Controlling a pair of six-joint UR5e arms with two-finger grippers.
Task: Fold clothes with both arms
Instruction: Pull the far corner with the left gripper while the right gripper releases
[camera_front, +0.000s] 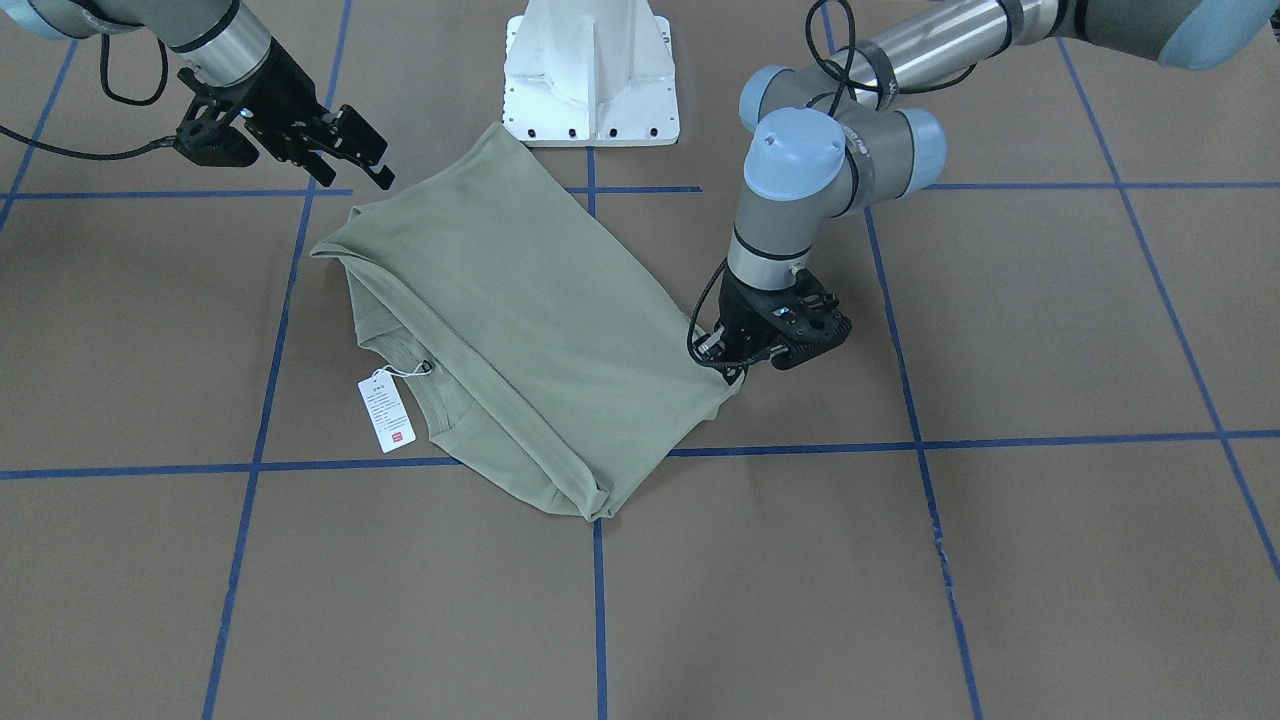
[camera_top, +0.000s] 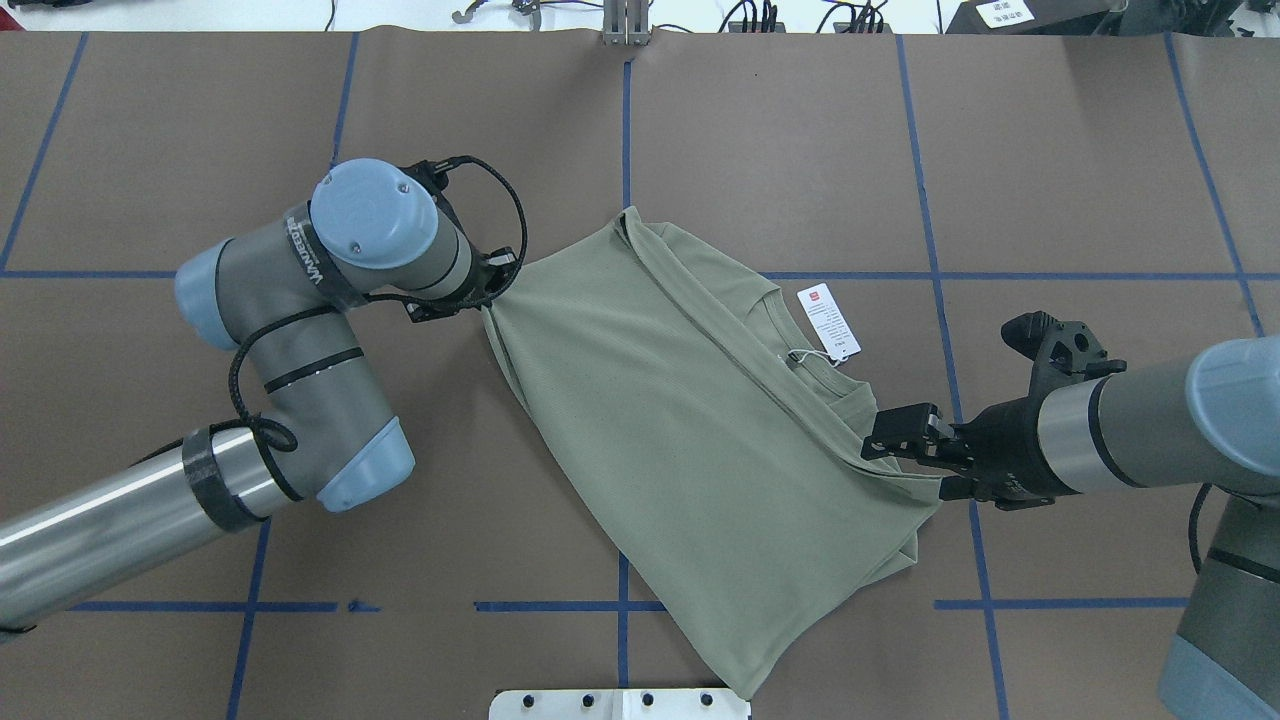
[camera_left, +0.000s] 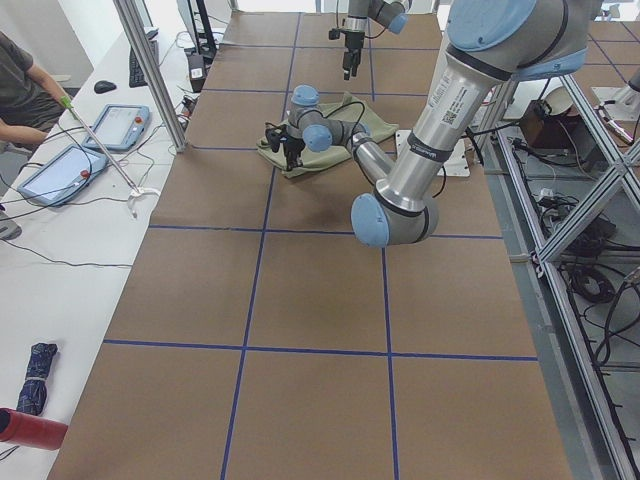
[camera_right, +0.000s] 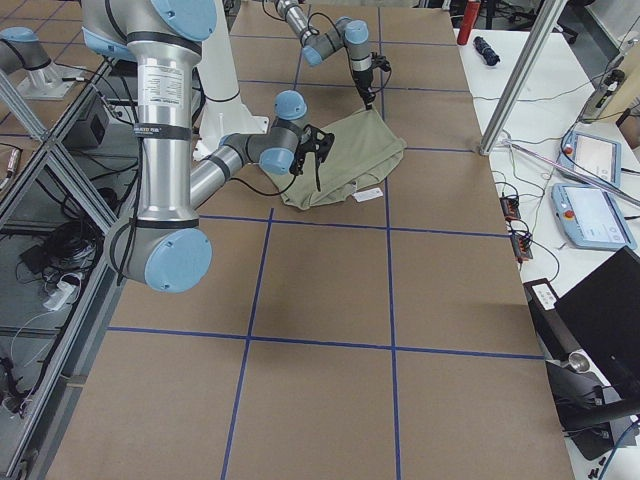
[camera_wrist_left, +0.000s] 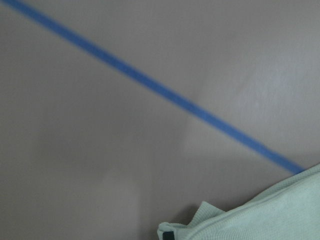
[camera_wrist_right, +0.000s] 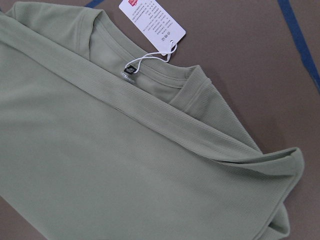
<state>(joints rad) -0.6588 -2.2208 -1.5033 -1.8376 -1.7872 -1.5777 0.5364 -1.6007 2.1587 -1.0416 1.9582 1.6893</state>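
Shirt (camera_front: 520, 320) has one corner pinched in the left gripper (camera_front: 738, 378). The right gripper (camera_front: 380, 163) hangs open just off its far edge, so one-sided pulling could drag the fold askew.

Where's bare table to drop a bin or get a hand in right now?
Free: the operator-side row of squares beyond the shirt and hang tag, full width of the table. Crowded: the middle, with the left gripper at one shirt corner, the right gripper over the opposite edge, pedestal base behind.
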